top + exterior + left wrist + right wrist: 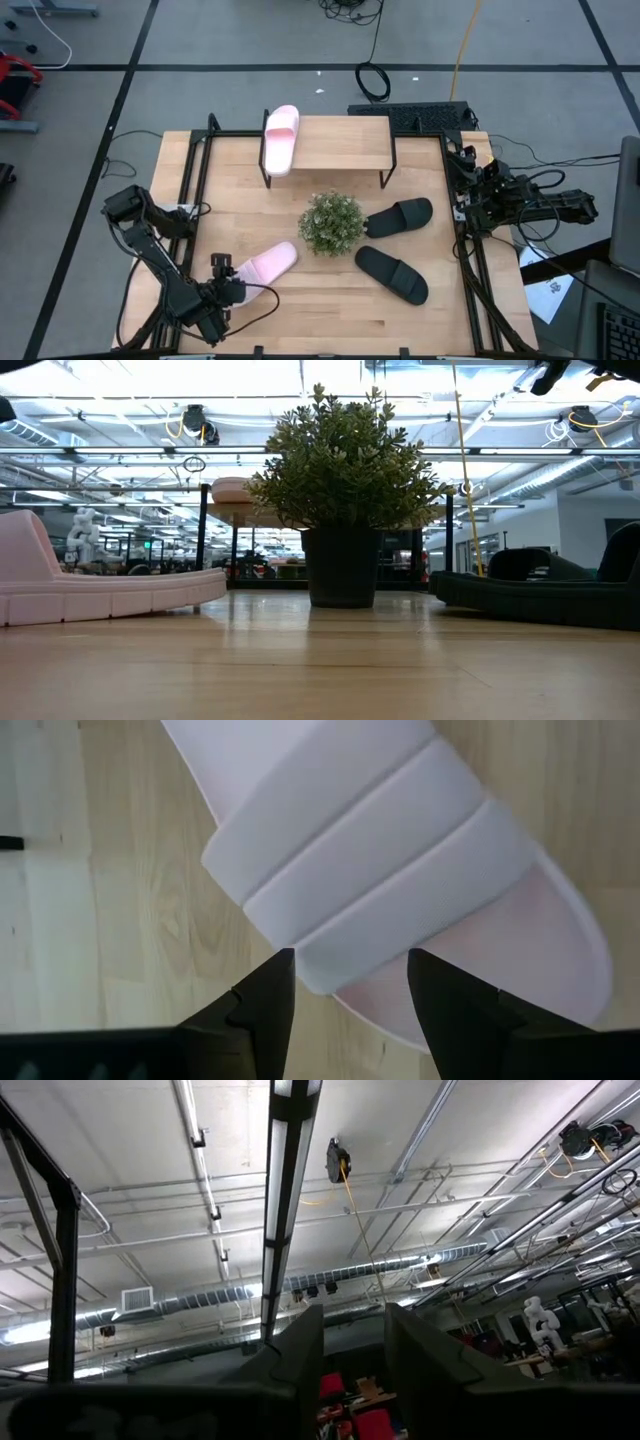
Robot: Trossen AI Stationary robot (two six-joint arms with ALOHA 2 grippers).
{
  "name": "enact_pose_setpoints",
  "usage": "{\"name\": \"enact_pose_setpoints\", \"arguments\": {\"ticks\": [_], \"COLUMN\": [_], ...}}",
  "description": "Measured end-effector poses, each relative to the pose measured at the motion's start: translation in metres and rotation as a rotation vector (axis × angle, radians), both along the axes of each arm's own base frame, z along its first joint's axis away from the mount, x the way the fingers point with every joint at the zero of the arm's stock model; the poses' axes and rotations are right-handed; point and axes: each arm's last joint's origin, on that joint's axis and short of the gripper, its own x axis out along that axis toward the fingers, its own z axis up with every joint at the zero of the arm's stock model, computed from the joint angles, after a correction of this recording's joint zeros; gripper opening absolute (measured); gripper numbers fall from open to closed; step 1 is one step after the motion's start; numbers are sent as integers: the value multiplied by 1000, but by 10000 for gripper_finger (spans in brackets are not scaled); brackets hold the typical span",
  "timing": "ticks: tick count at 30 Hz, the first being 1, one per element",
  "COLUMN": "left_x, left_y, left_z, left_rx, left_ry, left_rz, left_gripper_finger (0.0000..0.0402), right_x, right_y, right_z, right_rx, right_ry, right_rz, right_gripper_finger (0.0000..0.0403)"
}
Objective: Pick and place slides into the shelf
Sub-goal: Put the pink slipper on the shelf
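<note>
One pink slide [266, 264] lies on the table [330, 310] near my left side, strap just ahead of my left gripper [350, 982], whose jaws stand open and apart from it, I think. Its mate [280, 139] sits on the shelf [340, 142]. Two black slides [398, 245] lie right of the plant [331, 222]. My right gripper [352, 1342] waits high above the table's right side, jaws part open, empty.

There are four slides: two pink and two black. One pink slide [281, 139] lies on the one shelf [340, 142]. The other pink slide [262, 265] and both black ones [401, 216] [393, 274] lie near the one plant [331, 222]. Two arms.
</note>
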Motion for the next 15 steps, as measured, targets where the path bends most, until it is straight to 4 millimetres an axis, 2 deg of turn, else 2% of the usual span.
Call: {"name": "enact_pose_setpoints", "arguments": {"ticks": [15], "left_x": [-3], "left_y": [6], "left_z": [-15], "left_rx": [23], "left_ry": [-18], "left_rz": [-47], "left_gripper_finger": [191], "right_x": [11], "right_y": [1], "right_z": [-4], "right_rx": [28], "right_ry": [35], "right_rz": [31], "right_gripper_finger": [100]}}
